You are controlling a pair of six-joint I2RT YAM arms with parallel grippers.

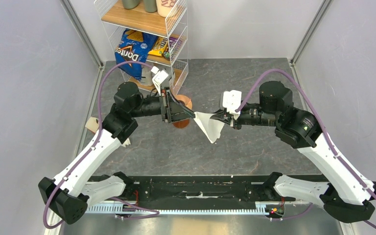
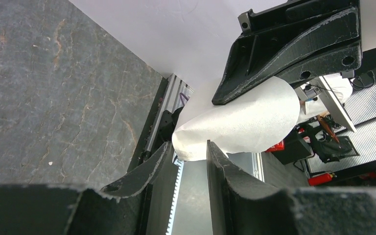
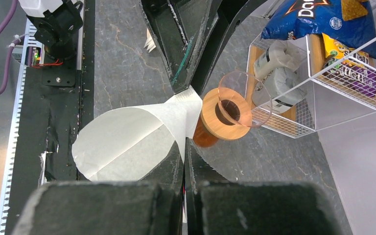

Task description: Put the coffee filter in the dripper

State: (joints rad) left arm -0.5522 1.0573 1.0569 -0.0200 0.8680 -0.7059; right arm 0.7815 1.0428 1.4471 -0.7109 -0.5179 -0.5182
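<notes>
White paper coffee filter (image 1: 209,126) hangs in the air above the dark stone bench (image 1: 254,147), between the two arms and just beside the dripper (image 3: 210,117). The right gripper (image 3: 185,147) pinches it, jaws pressed together. The left gripper (image 2: 190,152) stands spread around the filter's edge. Likely best: close gently on one paper layer, open the cone without tearing, then lower it narrow end first. A blue bag (image 1: 129,54) reads "Doritos".
</notes>
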